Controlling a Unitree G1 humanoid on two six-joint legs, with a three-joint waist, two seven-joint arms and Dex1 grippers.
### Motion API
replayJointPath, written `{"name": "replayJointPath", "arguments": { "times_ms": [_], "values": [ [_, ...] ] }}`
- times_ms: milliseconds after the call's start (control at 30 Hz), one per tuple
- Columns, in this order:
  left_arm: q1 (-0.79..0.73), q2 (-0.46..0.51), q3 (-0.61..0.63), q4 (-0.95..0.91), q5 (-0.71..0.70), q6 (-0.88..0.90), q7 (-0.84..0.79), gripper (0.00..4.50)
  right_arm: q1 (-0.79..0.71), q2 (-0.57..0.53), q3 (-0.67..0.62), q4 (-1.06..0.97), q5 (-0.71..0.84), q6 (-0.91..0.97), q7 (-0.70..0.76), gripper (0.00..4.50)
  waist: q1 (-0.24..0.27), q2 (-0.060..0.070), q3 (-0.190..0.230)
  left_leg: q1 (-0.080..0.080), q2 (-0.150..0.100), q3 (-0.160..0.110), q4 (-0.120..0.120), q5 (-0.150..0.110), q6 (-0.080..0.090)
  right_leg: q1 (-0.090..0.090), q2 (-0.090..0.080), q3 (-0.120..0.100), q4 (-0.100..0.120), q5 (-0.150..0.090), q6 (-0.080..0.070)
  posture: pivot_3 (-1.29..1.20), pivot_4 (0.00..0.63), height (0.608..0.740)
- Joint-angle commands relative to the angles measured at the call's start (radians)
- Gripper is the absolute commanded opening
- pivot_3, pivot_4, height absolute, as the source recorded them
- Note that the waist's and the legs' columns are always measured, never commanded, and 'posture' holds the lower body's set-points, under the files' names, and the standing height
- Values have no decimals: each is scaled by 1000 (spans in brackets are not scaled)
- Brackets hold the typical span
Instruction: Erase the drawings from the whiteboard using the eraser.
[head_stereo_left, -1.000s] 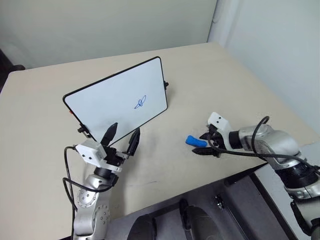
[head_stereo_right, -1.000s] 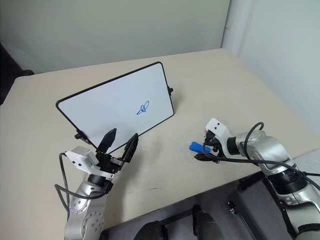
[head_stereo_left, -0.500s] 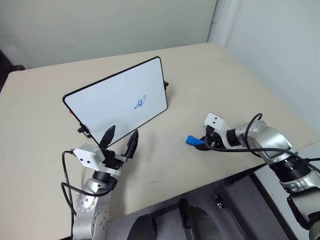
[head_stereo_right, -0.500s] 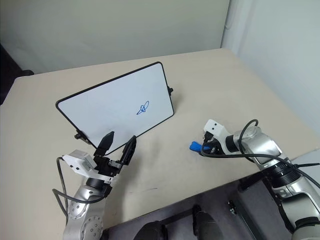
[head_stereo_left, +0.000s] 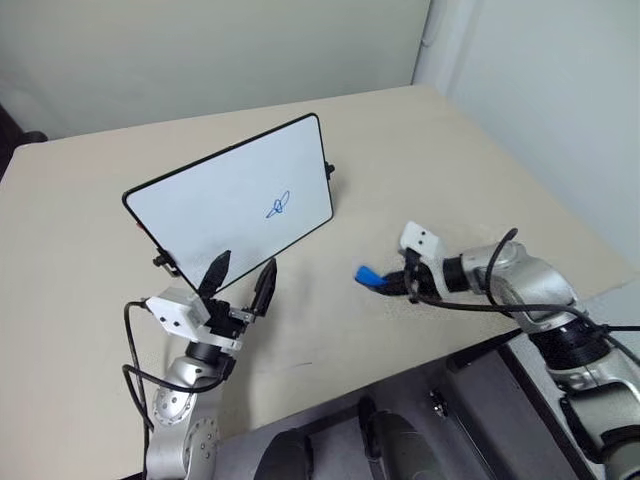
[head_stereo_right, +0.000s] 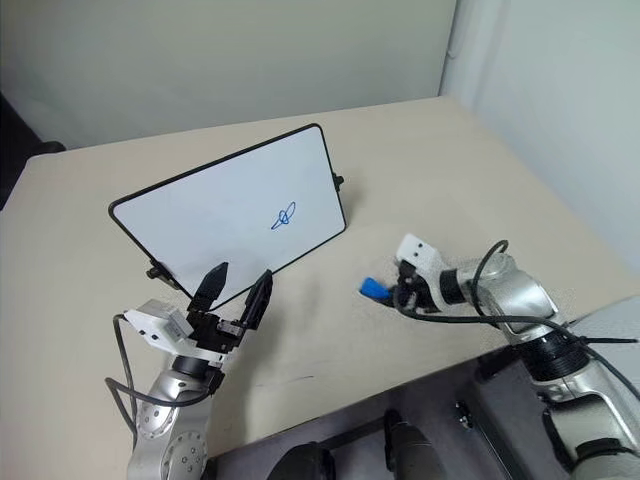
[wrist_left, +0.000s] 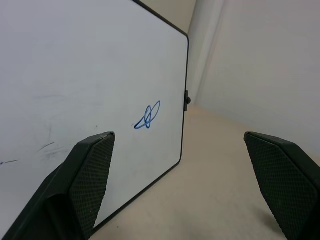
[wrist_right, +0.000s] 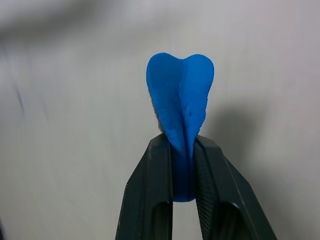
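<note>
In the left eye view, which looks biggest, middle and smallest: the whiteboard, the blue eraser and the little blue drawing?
From largest to smallest:
1. The whiteboard, by far.
2. The eraser, pinched in the right gripper.
3. The drawing, though it looks close to the eraser's size, and the eraser sits nearer the camera, so that ranking is unsure.

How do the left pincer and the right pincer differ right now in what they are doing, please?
The left pincer stands open and empty, while the right pincer is shut on the blue eraser, squeezing it into a fold. The left pincer points up toward the whiteboard, close to its lower edge; the right pincer sits off to the board's right, above the table. Both have two black fingers, and neither touches the drawings.
</note>
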Motion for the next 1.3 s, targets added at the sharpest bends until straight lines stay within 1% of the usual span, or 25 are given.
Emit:
{"name": "replayJointPath", "arguments": {
  "times_ms": [33,100,167,300,400,433,467,667,767,867,967,1067,1300],
  "values": [
    [-12,12,19,-15,-3,-18,-3,4500,-62,127,-111,19,36,5,-135,277,-1,0,0,0,0,0,0,0,0,0,0,0,0,0,-1,0,150,740],
    [-21,19,29,-7,-5,-17,-5,4500,-96,215,-132,75,18,-2,-218,277,-2,0,0,1,0,0,0,0,0,0,0,0,1,1,-2,0,150,740],
    [-26,25,34,-3,-7,-16,-5,4500,-122,278,-133,128,-10,-26,-280,276,-2,0,0,1,0,0,0,0,0,0,0,0,1,2,-3,0,150,740],
    [-34,34,44,0,-9,-10,-3,4500,-179,376,-138,241,-51,-93,-379,276,1,0,0,0,1,-2,-1,0,0,-2,0,-2,1,2,-4,0,150,740],
    [-35,41,53,0,-14,-4,-1,4500,-223,429,-152,323,-69,-145,-431,276,1,0,0,-6,1,-1,-2,0,0,-7,-1,-2,1,3,-5,0,150,740],
    [-34,42,56,-2,-17,-2,-2,4500,-238,444,-156,350,-78,-162,-448,276,2,0,0,-8,1,-1,-2,0,0,-9,-1,-3,1,5,-8,0,150,740],
    [-32,43,58,-4,-18,-1,-1,4500,-251,457,-160,373,-85,-180,-463,276,2,0,0,-8,1,-1,-2,0,0,-9,-1,-3,1,7,-12,0,150,740],
    [-7,43,65,-29,-28,7,4,4500,-328,544,-210,475,-85,-259,-544,276,0,0,0,-9,1,-1,-4,-1,-1,-12,-1,-3,3,3,-16,0,150,740],
    [3,43,66,-35,-31,7,5,4500,-335,576,-202,498,-94,-283,-558,276,0,0,0,-9,1,-1,-7,-1,-3,-14,-1,-3,5,-1,-17,0,150,740],
    [13,41,67,-42,-32,6,7,4500,-323,616,-164,496,-109,-290,-551,270,-2,0,0,-9,2,-1,-7,-2,-4,-17,-1,-3,9,-3,-18,0,150,740],
    [17,42,67,-45,-32,6,7,4500,-312,640,-120,498,-137,-297,-541,270,-8,0,0,-9,2,0,-6,-4,-7,-20,-1,-1,17,-7,-20,0,150,740],
    [21,41,65,-48,-33,7,6,4500,-304,666,-81,499,-155,-299,-530,270,-13,-1,0,-8,4,0,-7,-3,-7,-21,0,-1,19,-7,-21,0,150,740],
    [27,39,54,-52,-28,5,2,4500,-317,723,-34,544,-180,-318,-513,270,-14,-1,0,-8,6,0,-7,-3,-9,-21,1,-2,20,-3,-25,0,150,740]
  ]
}}
